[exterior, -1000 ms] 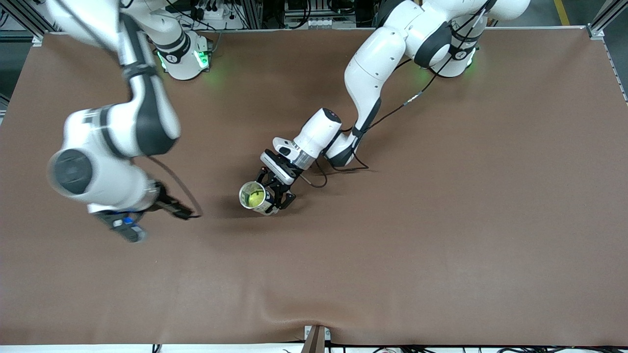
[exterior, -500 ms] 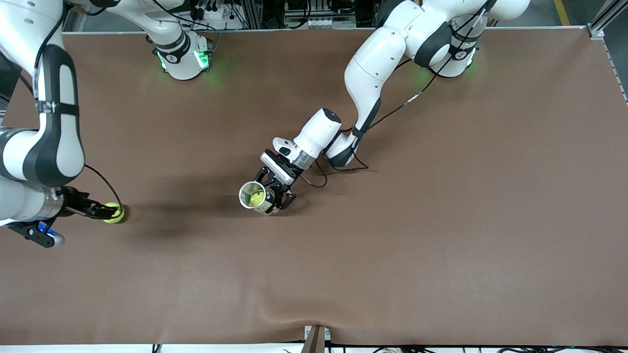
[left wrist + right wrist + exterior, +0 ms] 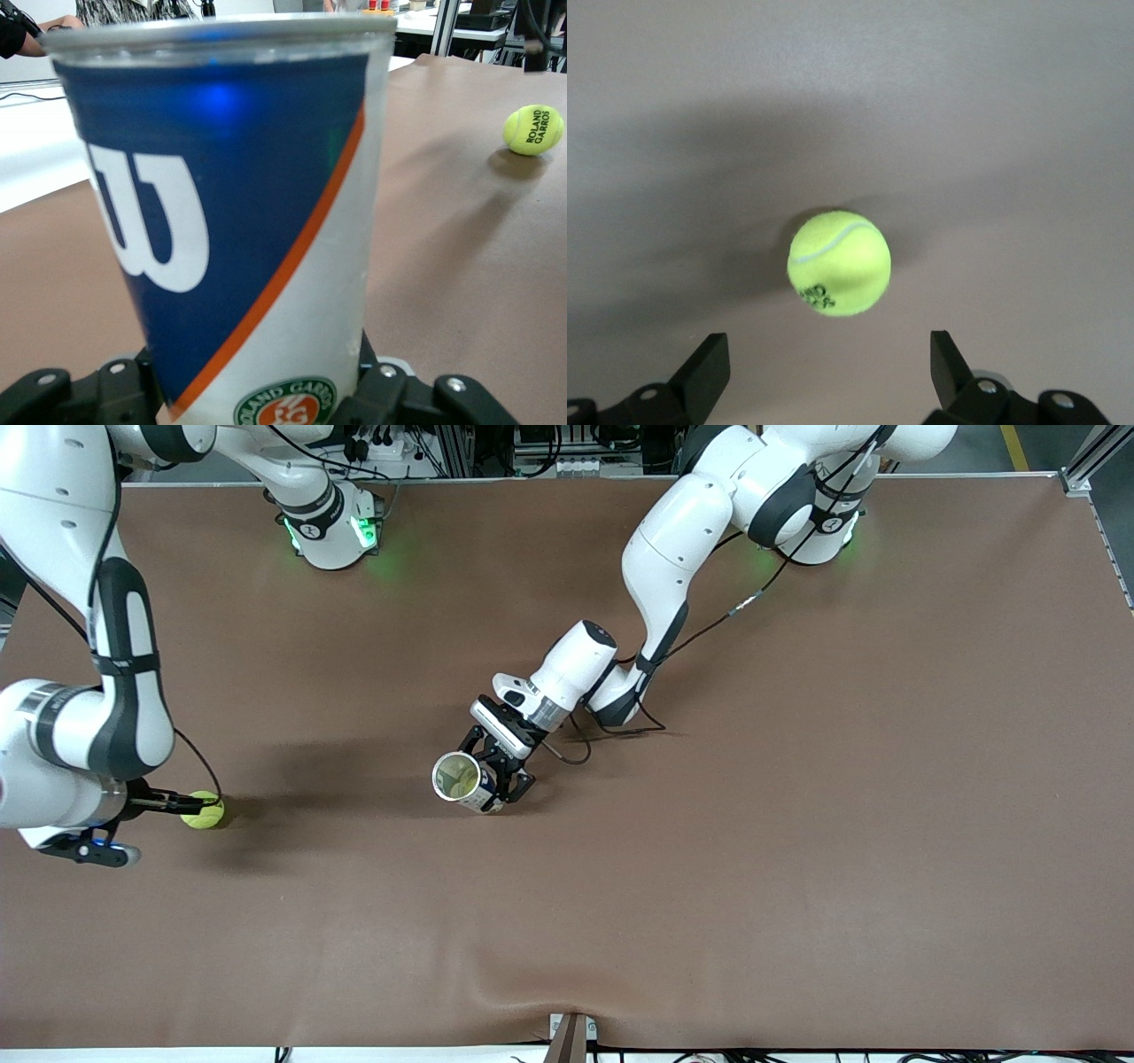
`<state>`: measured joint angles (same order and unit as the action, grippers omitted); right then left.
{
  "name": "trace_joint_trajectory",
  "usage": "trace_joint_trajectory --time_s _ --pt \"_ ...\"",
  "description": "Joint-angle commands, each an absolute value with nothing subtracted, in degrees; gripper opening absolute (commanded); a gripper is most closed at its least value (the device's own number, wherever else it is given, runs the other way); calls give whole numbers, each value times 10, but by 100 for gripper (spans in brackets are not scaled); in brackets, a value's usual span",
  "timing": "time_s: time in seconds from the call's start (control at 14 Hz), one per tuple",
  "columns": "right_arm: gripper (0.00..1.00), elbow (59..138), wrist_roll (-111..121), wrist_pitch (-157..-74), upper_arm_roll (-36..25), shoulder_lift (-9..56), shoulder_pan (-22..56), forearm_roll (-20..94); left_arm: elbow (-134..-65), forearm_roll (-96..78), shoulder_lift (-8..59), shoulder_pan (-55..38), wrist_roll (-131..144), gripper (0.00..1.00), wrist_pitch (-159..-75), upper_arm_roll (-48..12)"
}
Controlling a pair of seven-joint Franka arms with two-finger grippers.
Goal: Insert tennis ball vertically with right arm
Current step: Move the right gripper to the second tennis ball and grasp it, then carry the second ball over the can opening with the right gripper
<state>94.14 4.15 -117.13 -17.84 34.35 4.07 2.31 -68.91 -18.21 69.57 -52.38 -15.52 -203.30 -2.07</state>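
Observation:
A yellow-green tennis ball (image 3: pixel 203 812) (image 3: pixel 839 262) (image 3: pixel 532 129) lies on the brown table toward the right arm's end. My right gripper (image 3: pixel 182 806) (image 3: pixel 828 354) is above the ball and open, with the ball just ahead of its fingertips and not between them. Near the table's middle stands a blue, white and orange ball can (image 3: pixel 461 780) (image 3: pixel 239 221) with its mouth open upward and something yellow-green inside. My left gripper (image 3: pixel 498 778) (image 3: pixel 261 394) is around the can's lower part.
Brown mat (image 3: pixel 753 824) covers the whole table, with a small ripple at its front edge (image 3: pixel 496 979). A black cable (image 3: pixel 611 731) loops on the mat beside the left wrist. Both arm bases stand along the table's back edge.
The right arm swung fast out to its end of the table and came down with its open gripper above the ball. The left gripper and can stayed put.

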Motion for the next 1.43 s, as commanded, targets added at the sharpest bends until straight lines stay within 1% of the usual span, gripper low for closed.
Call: trace_joint_trajectory --time_s 0.0,0.14,0.43,0.5,0.57,0.64,0.71,0.79,0.86,0.93,1.0,1.07,1.14,1.21,1.36 --pt "100 997 74 -1253 -168 344 28 15 -681 -191 702 -527 -153 76 -2036 -18" --pt "100 999 100 -1279 -168 362 25 15 -680 -191 702 -527 -153 76 -2036 -18" --pt "100 1000 105 -1299 -166 373 18 21 -680 -192 701 -526 -153 77 -2036 -19" --pt "81 1000 105 -1300 -165 373 18 22 -680 -192 700 -526 -153 77 -2036 -18" --pt "64 1000 104 -1300 -165 373 18 23 -680 -192 700 -526 -153 77 -2036 -18" --pt "53 1000 99 -1301 -165 373 18 25 -680 -192 700 -526 -153 77 -2036 -18" --pt "39 1000 98 -1303 -165 373 19 34 -680 -192 699 -526 -153 77 -2036 -18" --pt "28 1000 98 -1303 -165 374 20 39 -680 -192 699 -526 -153 77 -2036 -18" --pt "20 1000 98 -1303 -164 374 20 39 -680 -192 699 -526 -153 78 -2036 -18" --pt "15 1000 98 -1302 -164 374 20 39 -680 -192 699 -526 -153 78 -2036 -18" --pt "5 998 98 -1296 -165 372 22 39 -680 -192 699 -526 -153 79 -2036 -19" --pt "0 996 98 -1293 -165 367 25 39 -680 -192 699 -526 -153 79 -2036 -18" --pt "0 989 98 -1269 -164 353 25 40 -680 -192 699 -526 -153 79 -2036 -18" --pt "0 966 96 -1220 -165 334 25 40 -680 -192 699 -526 -153 80 -2036 -18" --pt "0 894 73 -1087 -163 313 30 40 -680 -192 699 -526 -153 80 -2036 -18"
